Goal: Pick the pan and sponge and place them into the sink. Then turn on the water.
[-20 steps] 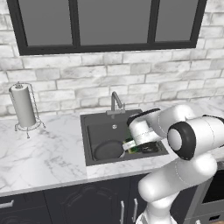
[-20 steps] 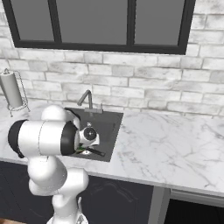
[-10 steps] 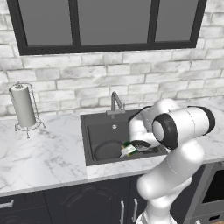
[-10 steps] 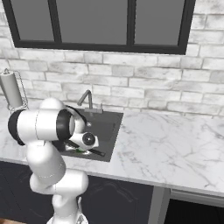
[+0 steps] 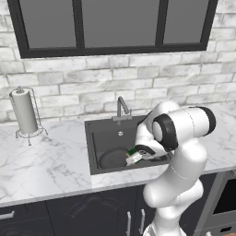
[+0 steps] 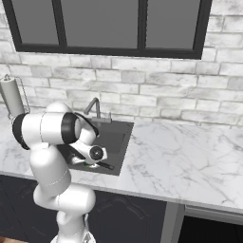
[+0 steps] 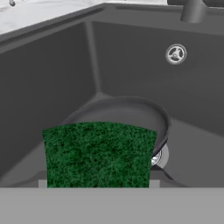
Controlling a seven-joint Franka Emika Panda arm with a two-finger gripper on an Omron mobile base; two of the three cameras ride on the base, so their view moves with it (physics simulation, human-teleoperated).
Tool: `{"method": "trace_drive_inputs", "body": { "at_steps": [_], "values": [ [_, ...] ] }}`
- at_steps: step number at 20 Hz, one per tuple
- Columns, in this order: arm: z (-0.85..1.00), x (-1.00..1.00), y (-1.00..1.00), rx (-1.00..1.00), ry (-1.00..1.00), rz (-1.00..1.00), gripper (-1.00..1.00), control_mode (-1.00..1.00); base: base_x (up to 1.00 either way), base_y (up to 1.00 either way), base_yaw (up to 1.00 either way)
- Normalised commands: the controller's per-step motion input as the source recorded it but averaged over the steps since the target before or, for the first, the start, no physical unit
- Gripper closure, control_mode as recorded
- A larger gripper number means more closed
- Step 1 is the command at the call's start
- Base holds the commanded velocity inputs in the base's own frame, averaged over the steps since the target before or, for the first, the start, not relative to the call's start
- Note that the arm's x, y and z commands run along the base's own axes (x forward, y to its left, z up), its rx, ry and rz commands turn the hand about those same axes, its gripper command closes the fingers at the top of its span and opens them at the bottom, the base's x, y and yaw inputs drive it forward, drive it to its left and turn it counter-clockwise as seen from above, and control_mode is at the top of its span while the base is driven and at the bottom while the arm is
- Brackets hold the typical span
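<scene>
The sponge [image 7: 99, 154], green face toward the hand camera, sits clamped in the gripper [image 5: 134, 158] above the sink [image 5: 92, 143], near the basin's front edge. The pan [image 7: 127, 114] already lies on the basin floor just beyond it, partly over the silver drain [image 7: 159, 158]. The fingertips themselves are hidden, so the hold is judged from the sponge's position. To release cleanly, lower further, keep clear of the faucet [image 5: 121, 106], and drop the sponge inside the walls.

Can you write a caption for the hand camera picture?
The claw holds the green sponge over the dark pan lying in the sink.
</scene>
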Motion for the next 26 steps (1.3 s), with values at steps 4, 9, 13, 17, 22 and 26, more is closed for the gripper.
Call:
{"method": "trace_drive_inputs", "body": {
  "at_steps": [4,9,13,17,22,26],
  "values": [
    [0.01,0.33,0.0,0.0,0.03,0.0,1.0,-1.0,0.0,0.0,0.0],
    [-0.05,0.32,0.02,-0.04,0.05,0.0,1.0,-1.0,0.0,0.0,0.0],
    [-0.18,0.23,0.0,-0.04,0.01,0.01,1.0,-1.0,0.0,0.0,0.0],
    [-0.22,0.19,0.0,-0.01,-0.01,0.02,1.0,-1.0,0.0,0.0,0.0],
    [-0.28,0.11,0.0,0.0,-0.03,0.03,1.0,-1.0,0.0,0.0,0.0],
    [-0.28,0.11,0.0,-0.01,-0.04,0.04,1.0,-1.0,0.0,0.0,0.0]
  ]
}}
